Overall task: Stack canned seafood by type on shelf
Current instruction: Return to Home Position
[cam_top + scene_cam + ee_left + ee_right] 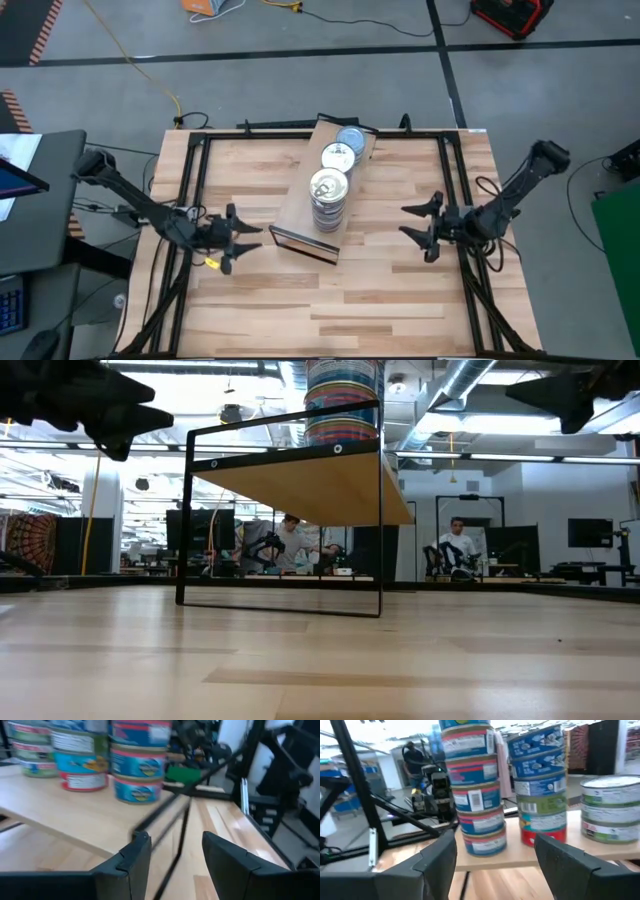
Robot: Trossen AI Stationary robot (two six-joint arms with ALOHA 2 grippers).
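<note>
The shelf [296, 212], a light-wood plank on a thin black frame, lies slantwise at mid-table. Three stacks of canned seafood stand on it: a tall one with a pale gold lid [329, 190], a white-lidded one [338, 156] and a blue-grey-topped one [350, 138]. My left gripper [250, 240] hovers left of the shelf's near end, open and empty; in its wrist view the stacks [139, 762] sit beyond its fingers [131, 862]. On the shelf's right side my right gripper [412, 222] is open too, facing the stacks [476, 795].
A black metal frame [190, 190] runs around the slatted tabletop. In the low view the raised shelf plank [320, 485] and its frame [282, 510] stand mid-table. People sit at desks [457, 550] in the room behind. Bare wood lies toward the table's front edge [330, 310].
</note>
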